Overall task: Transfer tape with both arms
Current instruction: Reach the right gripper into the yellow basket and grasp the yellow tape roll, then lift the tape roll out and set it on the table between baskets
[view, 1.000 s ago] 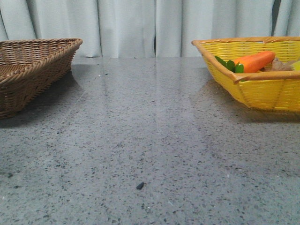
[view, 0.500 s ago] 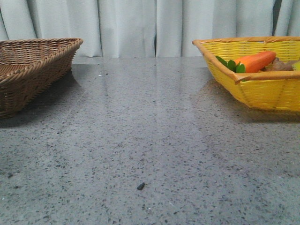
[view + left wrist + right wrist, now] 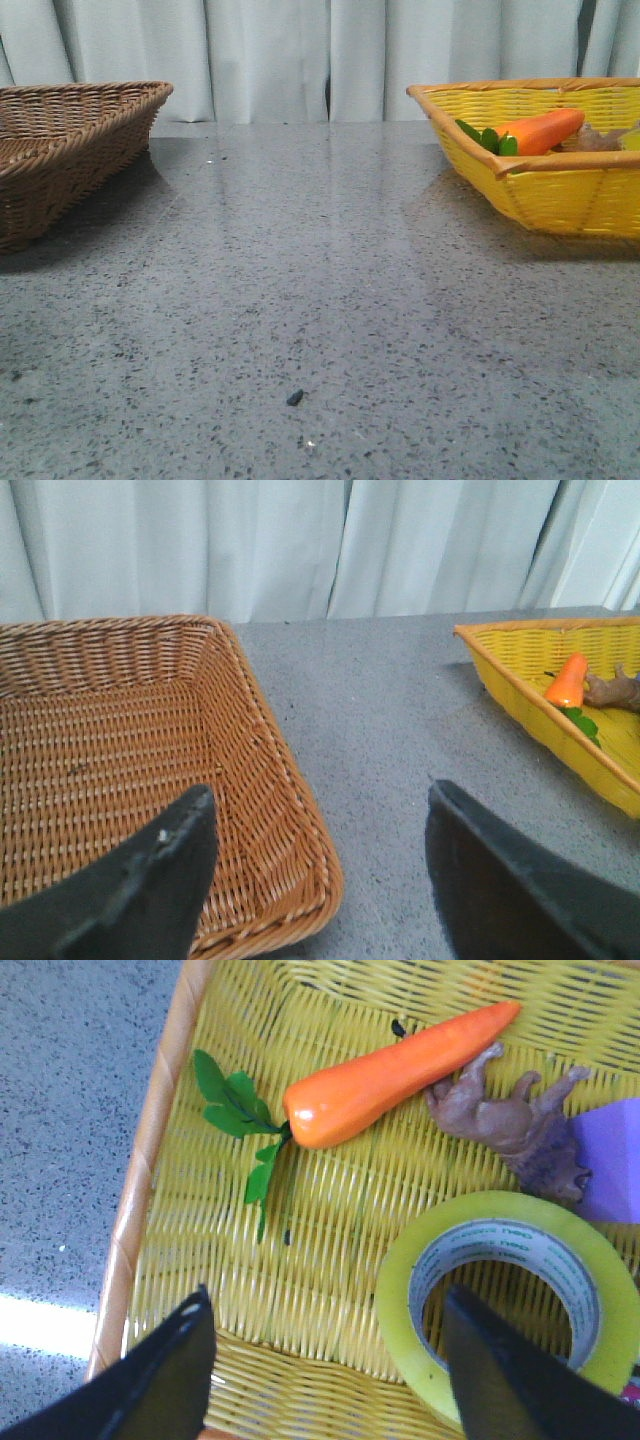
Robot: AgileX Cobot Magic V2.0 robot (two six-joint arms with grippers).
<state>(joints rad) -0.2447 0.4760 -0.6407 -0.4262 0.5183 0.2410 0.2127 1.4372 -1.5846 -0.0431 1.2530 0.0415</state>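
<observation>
While both pincers gape, right pincer (image 3: 325, 1360) hangs over yellow basket (image 3: 150, 1170) with tape roll (image 3: 510, 1300) under one finger, left pincer (image 3: 320, 850) over brown basket's (image 3: 290, 820) rim.

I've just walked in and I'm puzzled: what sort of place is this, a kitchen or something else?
Probably a test setup rather than a kitchen: a bare speckled grey table against plain curtains, with two baskets, brown and yellow, holding a toy-like carrot and tape.

Left pincer (image 3: 320, 880) jaws apart, brown wicker basket (image 3: 290, 810) below, yellow basket (image 3: 520, 695) with carrot (image 3: 567, 681) beyond
</observation>
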